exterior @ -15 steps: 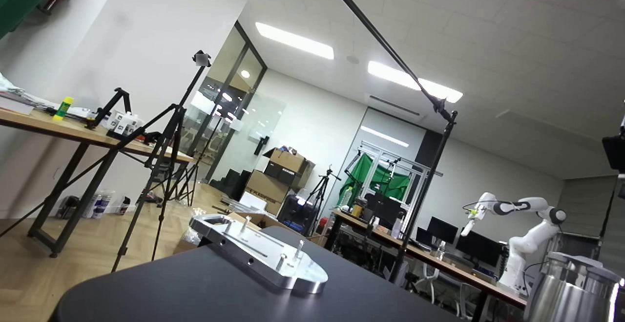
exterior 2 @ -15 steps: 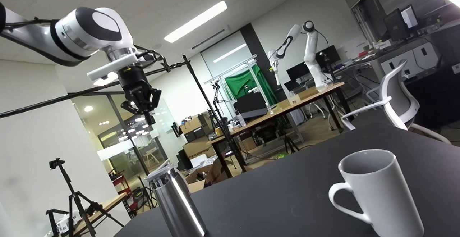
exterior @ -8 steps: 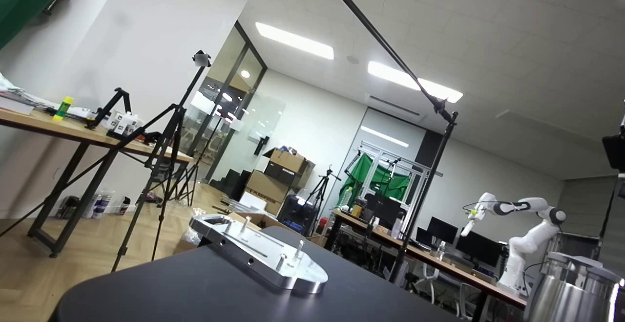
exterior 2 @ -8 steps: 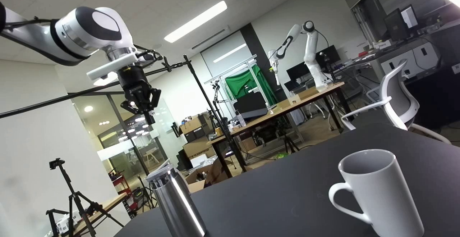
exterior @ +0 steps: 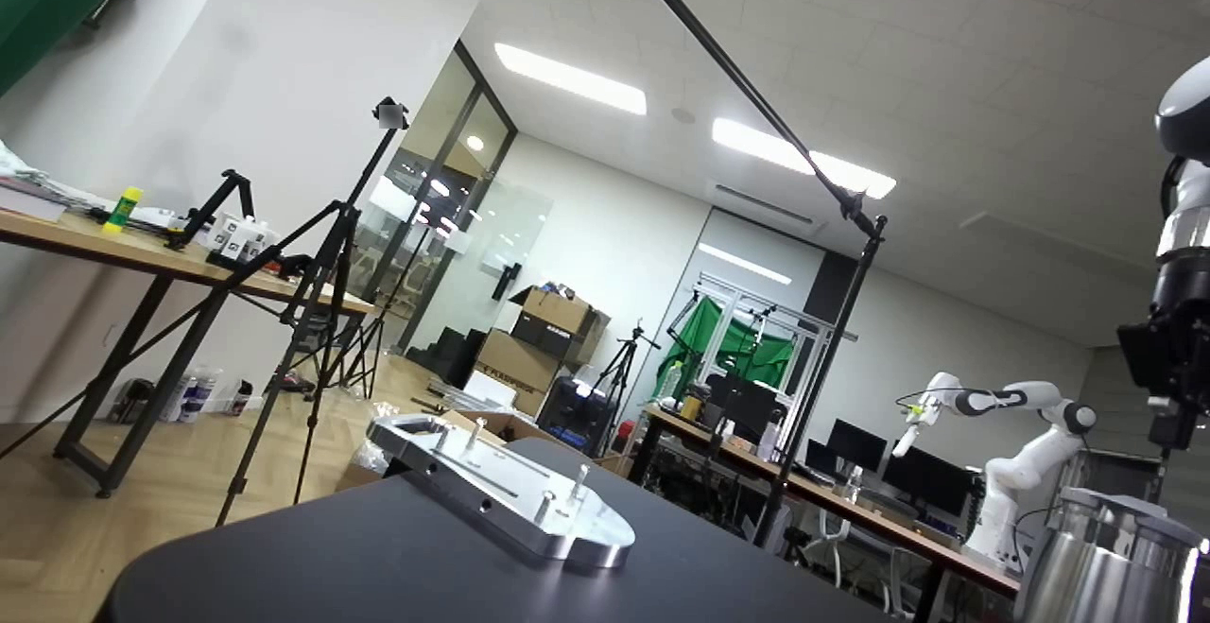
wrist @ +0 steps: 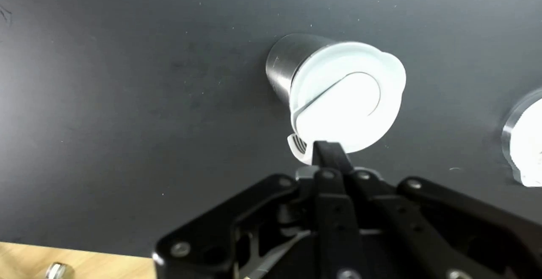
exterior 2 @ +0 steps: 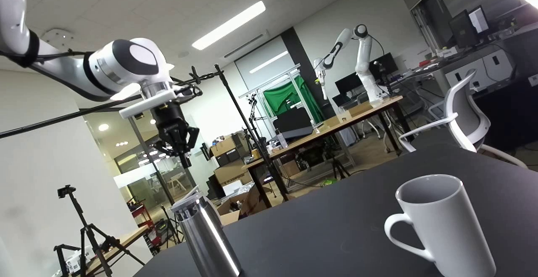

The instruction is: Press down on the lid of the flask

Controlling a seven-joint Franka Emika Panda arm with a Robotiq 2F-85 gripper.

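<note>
Keeping the push centred and straight is what makes this step work. Your black 2-finger gripper [wrist: 332, 154] is pressed together with nothing seen pinched in it, which gives you a narrow, firm tip; leave it that way. The tall, cylindrical, brushed-steel flask [exterior 2: 210, 243] stands on the matte black tabletop [wrist: 169, 101], and in an exterior view you hang above the flask, apart from its round, white, plastic-looking lid [wrist: 364, 86]. There the gripper runs nearly parallel to the flask, so hold that attitude as you drop.

Seen from the wrist, your gripper overlaps the flask's edge and seems to cover part of the pale curved handle [wrist: 298, 155]. Some of that is probably viewing angle, so ease toward the middle of the flask's top and recheck as the gap narrows. The tongue-shaped white panel [wrist: 341, 107] runs from the middle of the flask's top toward the handle; it may be the part that gives, though you cannot tell from here. A push too near the flask's edge could tip it or slide off. Descend slowly, stop when the lid yields or resists hard, then rise straight up. The tall, white, ceramic-looking mug [exterior 2: 447, 230], well apart from the flask, needs no detour.
</note>
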